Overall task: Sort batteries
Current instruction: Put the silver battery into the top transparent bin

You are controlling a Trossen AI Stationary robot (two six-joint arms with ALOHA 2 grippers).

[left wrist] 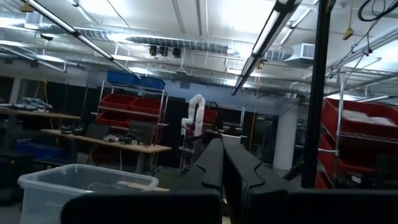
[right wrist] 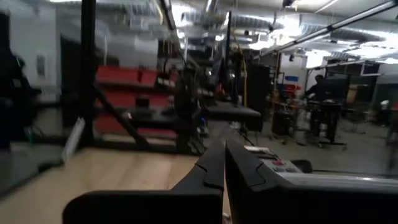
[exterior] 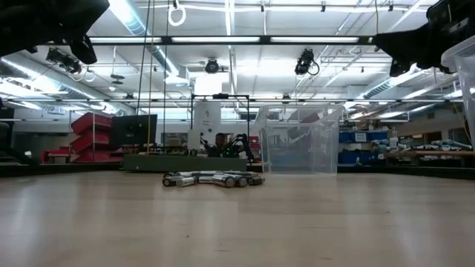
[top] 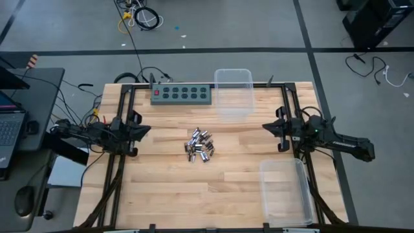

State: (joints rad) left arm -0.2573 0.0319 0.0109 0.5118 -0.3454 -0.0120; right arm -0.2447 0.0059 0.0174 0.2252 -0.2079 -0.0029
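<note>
A heap of small silvery and dark batteries (top: 200, 145) lies on the wooden table near its middle; the low view shows the batteries (exterior: 214, 179) side by side on the wood. My left gripper (top: 146, 130) hangs shut at the table's left edge, raised and apart from the heap; in its own wrist view my left gripper (left wrist: 222, 146) points above level into the room. My right gripper (top: 266, 127) is shut at the right edge, also raised; my right gripper (right wrist: 224, 149) holds nothing.
A green power strip (top: 182, 95) lies along the far edge. One clear plastic bin (top: 233, 92) stands at the far middle, another clear bin (top: 284, 191) at the near right. Bare wood surrounds the heap.
</note>
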